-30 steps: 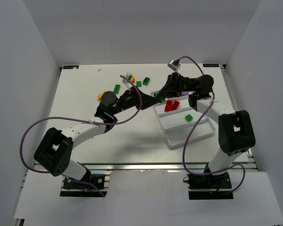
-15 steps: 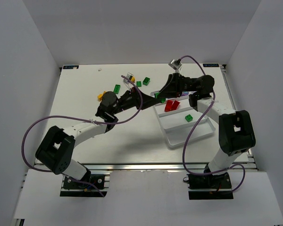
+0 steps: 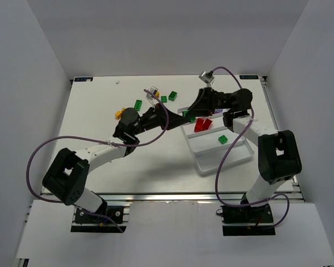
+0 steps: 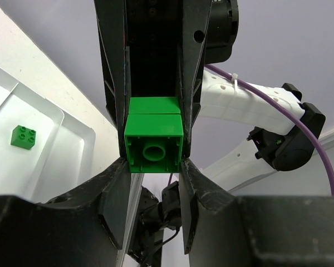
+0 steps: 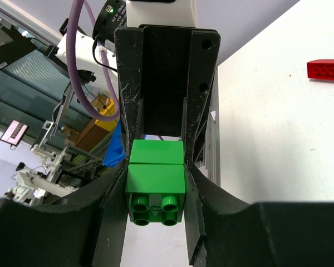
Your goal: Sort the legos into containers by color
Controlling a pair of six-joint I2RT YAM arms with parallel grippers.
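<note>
**Both claws grip one pair of green legos by the tray's far-left corner**

Two joined green legos point(image 4: 154, 146) hang between the arms, off the bench. The left claw point(image 4: 154, 169) is closed on the lego whose hollow underside faces its camera, with a finger pressed to each side. The right claw point(image 5: 156, 169) is closed on the other lego, whose studs face its own camera. The claws meet nose to nose, in line with each other.

From above, the meeting point sits by the far-left corner of the white tray point(image 3: 229, 157). Both wrists and their fingers cover that corner, so the pair shows there only as scraps of green. The right forearm lies across the tray's far end and hides what is under it. A purple bit point(image 3: 217, 111) shows beside the forearm, too covered to make out.

Left of the claws, three loose green legos point(image 3: 163, 99) lie on the bench point(image 3: 94, 105) toward its far side. A yellow-orange lego point(image 3: 119, 114) sits just beside the left arm. The right wrist view shows a lone red lego point(image 5: 324, 69) on a white surface, well apart from the claw; whether that is bench or tray cannot be told.

In the tray, clustered red legos point(image 3: 202, 124) lie toward the far-left end, near the right claw. A single green lego point(image 3: 223, 139) lies nearer, in another compartment.
</note>
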